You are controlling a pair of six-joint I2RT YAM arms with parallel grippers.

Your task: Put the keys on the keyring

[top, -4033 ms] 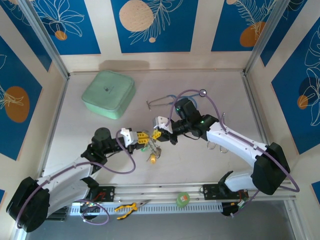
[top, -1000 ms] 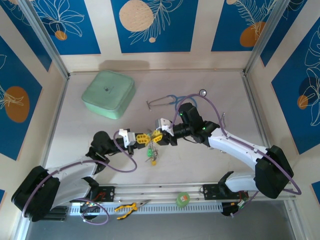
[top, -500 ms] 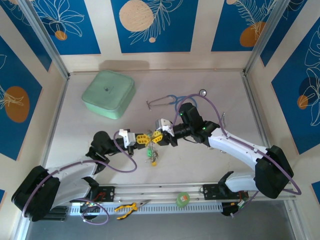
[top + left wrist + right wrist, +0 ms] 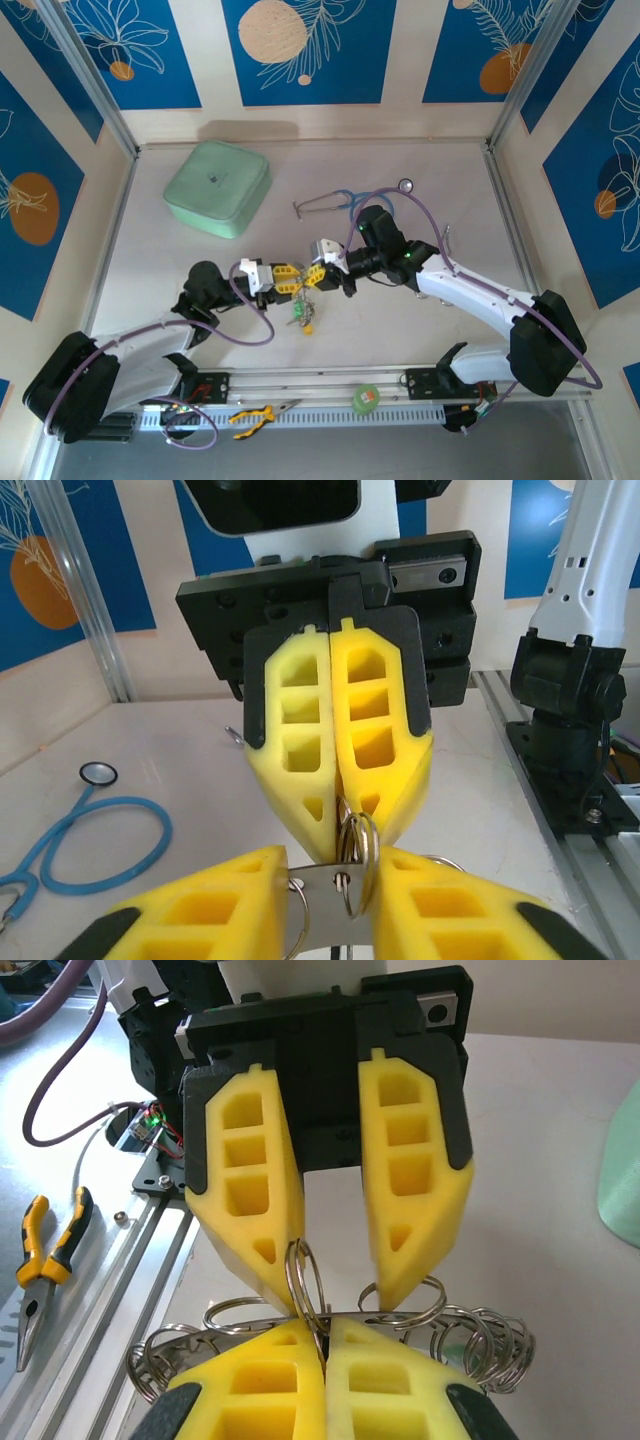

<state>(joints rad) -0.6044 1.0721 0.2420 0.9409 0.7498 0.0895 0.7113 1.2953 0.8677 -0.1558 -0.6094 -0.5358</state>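
Observation:
Over the table's middle my two grippers meet tip to tip. The right gripper (image 4: 318, 275) (image 4: 325, 1325) is shut on a small split ring (image 4: 305, 1280) (image 4: 362, 865) threaded at the keyring's silver band (image 4: 441, 1313) (image 4: 320, 895). My left gripper (image 4: 288, 278) (image 4: 332, 865) (image 4: 338, 1295) is open, and the band crosses the gap between its yellow fingers. One of its fingertips (image 4: 285, 1285) touches the split ring. Several more small rings are strung along the band. The keys (image 4: 303, 315), with green and yellow tags, dangle below both grippers.
A mint green case (image 4: 217, 187) lies at the back left. The blue stethoscope (image 4: 340, 200) (image 4: 100, 830) is behind the right arm. Yellow-handled pliers (image 4: 255, 413) (image 4: 45, 1260) and a green tape roll (image 4: 366, 398) sit on the front rail.
The left gripper's jaws have come apart off the band, while the right gripper's have stayed closed on the split ring. Both arms have stayed almost in place.

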